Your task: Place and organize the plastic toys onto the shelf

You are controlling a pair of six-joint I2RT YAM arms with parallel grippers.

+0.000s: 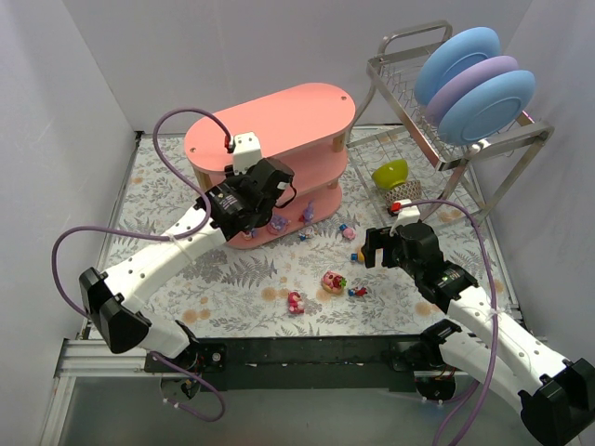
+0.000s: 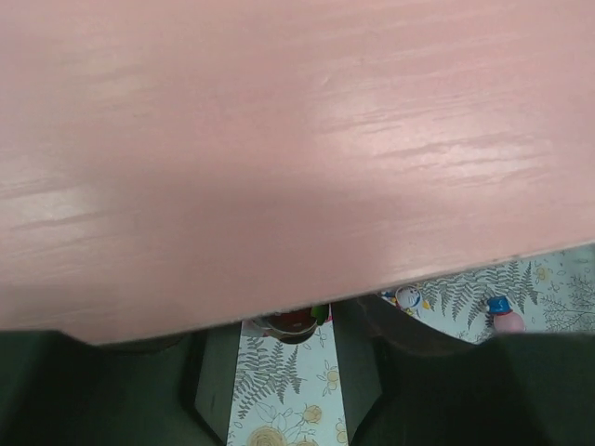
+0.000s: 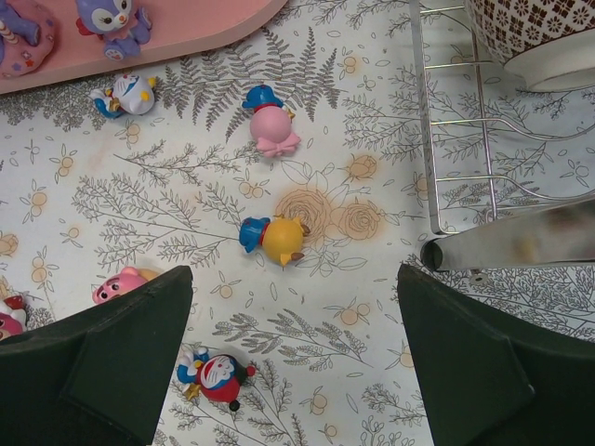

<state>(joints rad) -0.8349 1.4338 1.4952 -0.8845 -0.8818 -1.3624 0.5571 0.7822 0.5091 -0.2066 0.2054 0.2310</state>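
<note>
Toys (image 3: 274, 239) look light, hard and glossy, likely to slip from a pinch, so grip across the round body. Small blue, pink and red figures lie scattered mid-counter; two purple ones stand on the shelf (image 1: 270, 125) by the far edge. Right claw (image 3: 293, 279) gapes wide, empty. Left claw (image 2: 286, 390), close against the shelf, is partly closed and most likely holds something.

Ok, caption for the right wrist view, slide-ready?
Open right gripper above a blue-and-yellow toy on the fern-print table, pink shelf at upper left, wire rack at right.
</note>
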